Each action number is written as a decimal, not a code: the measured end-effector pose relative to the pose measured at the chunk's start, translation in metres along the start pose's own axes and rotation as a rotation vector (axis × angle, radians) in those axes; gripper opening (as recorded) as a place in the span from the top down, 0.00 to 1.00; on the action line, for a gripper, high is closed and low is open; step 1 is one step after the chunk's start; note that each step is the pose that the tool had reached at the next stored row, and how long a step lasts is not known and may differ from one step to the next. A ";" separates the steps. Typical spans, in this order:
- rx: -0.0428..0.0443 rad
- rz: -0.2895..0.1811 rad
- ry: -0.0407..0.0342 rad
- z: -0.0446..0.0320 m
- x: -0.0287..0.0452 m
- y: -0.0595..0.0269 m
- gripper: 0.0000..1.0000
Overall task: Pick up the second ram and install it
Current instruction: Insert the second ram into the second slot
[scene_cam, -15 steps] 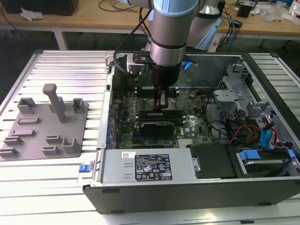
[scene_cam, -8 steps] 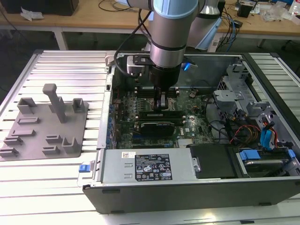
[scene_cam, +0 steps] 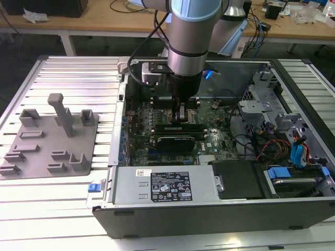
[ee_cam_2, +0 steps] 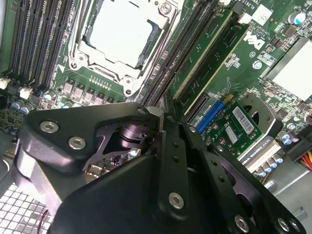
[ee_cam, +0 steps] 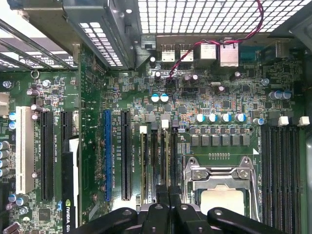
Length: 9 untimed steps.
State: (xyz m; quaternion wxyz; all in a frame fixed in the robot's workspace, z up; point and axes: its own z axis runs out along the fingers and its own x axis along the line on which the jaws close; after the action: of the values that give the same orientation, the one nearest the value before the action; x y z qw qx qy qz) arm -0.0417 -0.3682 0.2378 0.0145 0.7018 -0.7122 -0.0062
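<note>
Backdrop's a wooden bench [scene_cam: 104, 23] on white legs, running along the back, with cables [scene_cam: 256, 26] and a black box [scene_cam: 47, 6] on top. Dark floor [scene_cam: 31, 44] shows under it. Everything sits on a ribbed metal table [scene_cam: 78, 78], and the light glares hard off its near edge.

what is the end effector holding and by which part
It cannot be told. The end effector sits among the long black memory slots beside the square silver processor socket, and its black body hides any grasp.
</note>
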 end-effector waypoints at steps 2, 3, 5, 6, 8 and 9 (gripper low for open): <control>0.0001 0.000 -0.0001 0.0001 0.0000 -0.0007 0.91; 0.0001 0.000 0.0000 0.0000 0.0000 -0.0007 0.91; 0.0001 0.000 0.0000 0.0000 0.0000 -0.0008 0.91; 0.0000 0.000 0.0002 0.0000 0.0000 -0.0008 0.91; 0.0001 0.000 0.0000 0.0001 0.0000 -0.0008 0.91; 0.0001 0.000 0.0001 0.0001 0.0000 -0.0008 0.91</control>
State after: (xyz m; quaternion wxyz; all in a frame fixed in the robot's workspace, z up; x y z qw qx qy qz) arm -0.0409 -0.3682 0.2377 0.0145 0.7018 -0.7122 -0.0061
